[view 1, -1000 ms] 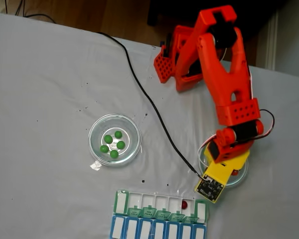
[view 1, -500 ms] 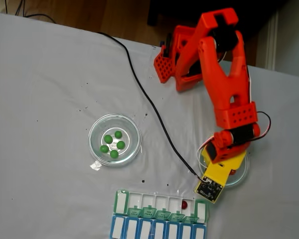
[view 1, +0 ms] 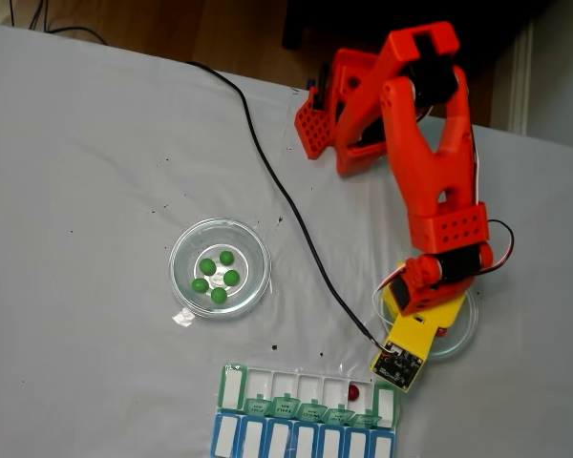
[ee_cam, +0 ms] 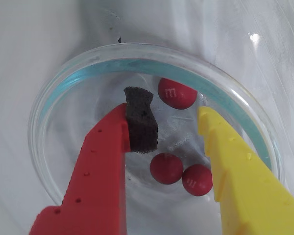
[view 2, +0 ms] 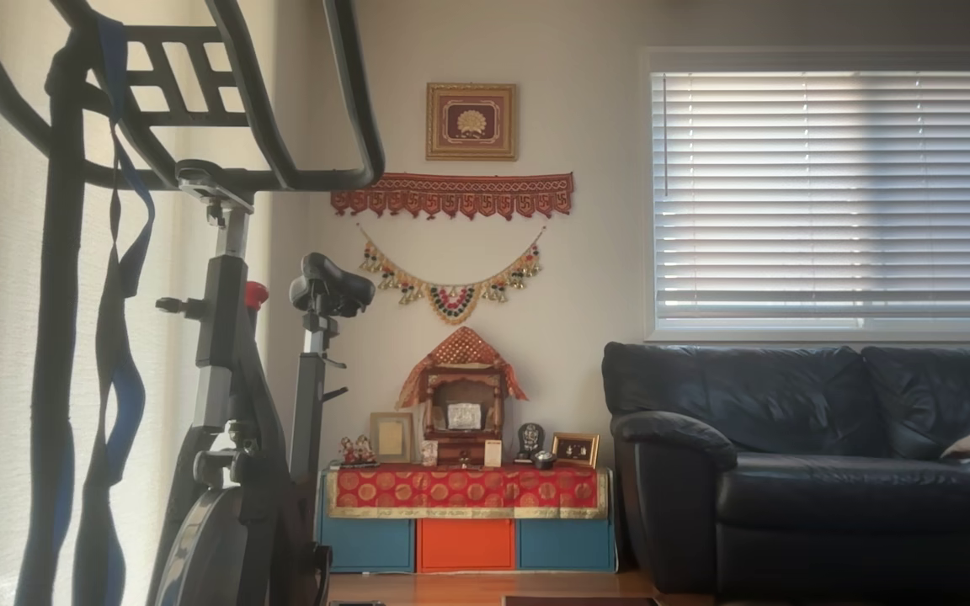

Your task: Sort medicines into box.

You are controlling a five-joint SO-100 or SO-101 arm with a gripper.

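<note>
Wrist view – end effector point(ee_cam: 169, 117): spread wide over a glass dish point(ee_cam: 63, 93), gripping nothing; red finger point(ee_cam: 95, 176) with black foam pad point(ee_cam: 139, 120), yellow finger point(ee_cam: 240, 171).
Wrist view – red pills point(ee_cam: 166, 168): three in the dish between the fingers, one near the tips.
Fixed view – pill box point(view 1: 301, 410): on the bench point(view 1: 95, 172), just below-left of the end effector, one red pill point(view 1: 353, 391) inside.
Fixed view – green pills point(view 1: 217, 277): five in another dish point(view 1: 181, 248), well left.
Other view – room: exercise bike point(view 2: 232, 404), sofa point(view 2: 813, 454).
</note>
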